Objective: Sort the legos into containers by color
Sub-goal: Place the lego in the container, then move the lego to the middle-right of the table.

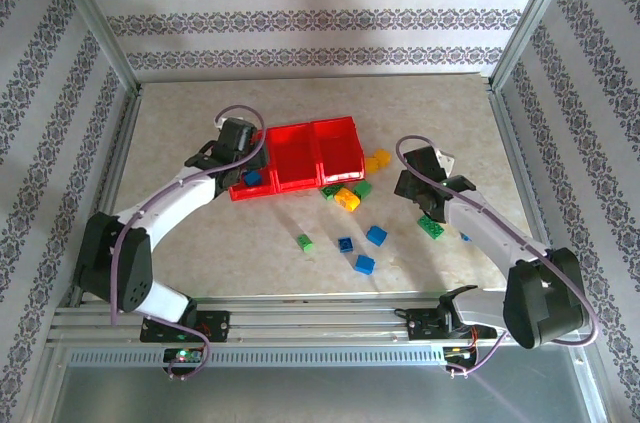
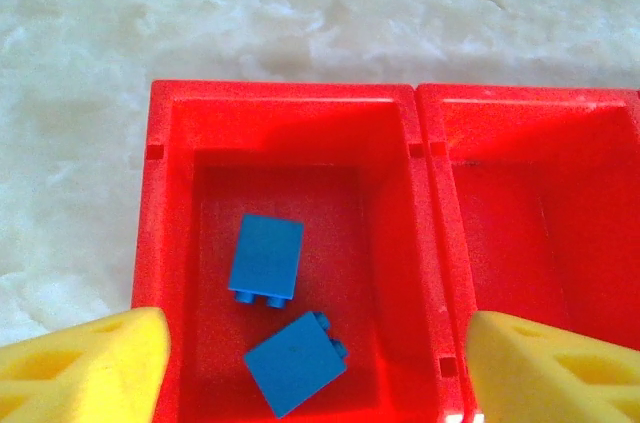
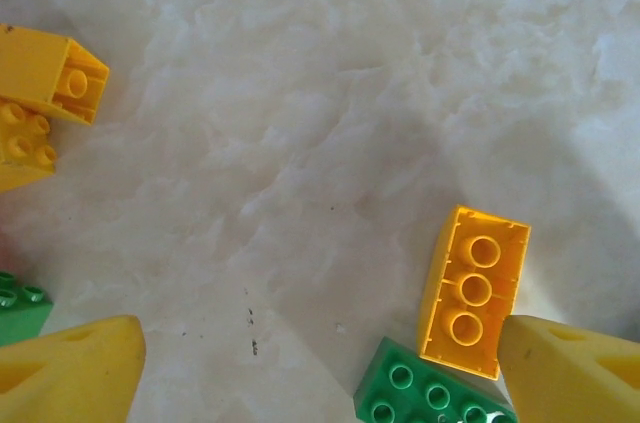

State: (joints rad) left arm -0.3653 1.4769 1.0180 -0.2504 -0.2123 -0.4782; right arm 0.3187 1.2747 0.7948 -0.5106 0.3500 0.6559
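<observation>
The containers [image 1: 318, 140] are three joined red bins at the table's middle. My left gripper [image 1: 244, 169] hangs over the leftmost compartment [image 2: 176, 203], open [image 2: 315, 343] with nothing between its yellow fingers [image 2: 95, 368]. Two blue legos [image 2: 266, 258] [image 2: 296, 363] lie on that compartment's floor. My right gripper [image 1: 428, 201] is low over the table at the right, open [image 3: 320, 353]. An upside-down yellow-orange lego [image 3: 473, 290] lies right beside its right finger [image 3: 575, 373], with a green lego [image 3: 430, 398] next to it.
Loose bricks lie in front of the bins: yellow [image 1: 347, 199], green [image 1: 305, 242], blue [image 1: 376, 235] [image 1: 365, 264]. More yellow bricks [image 3: 40, 93] and a green one [image 3: 18, 308] sit at the left of the right wrist view. The middle compartment [image 2: 545, 233] shows a bare floor.
</observation>
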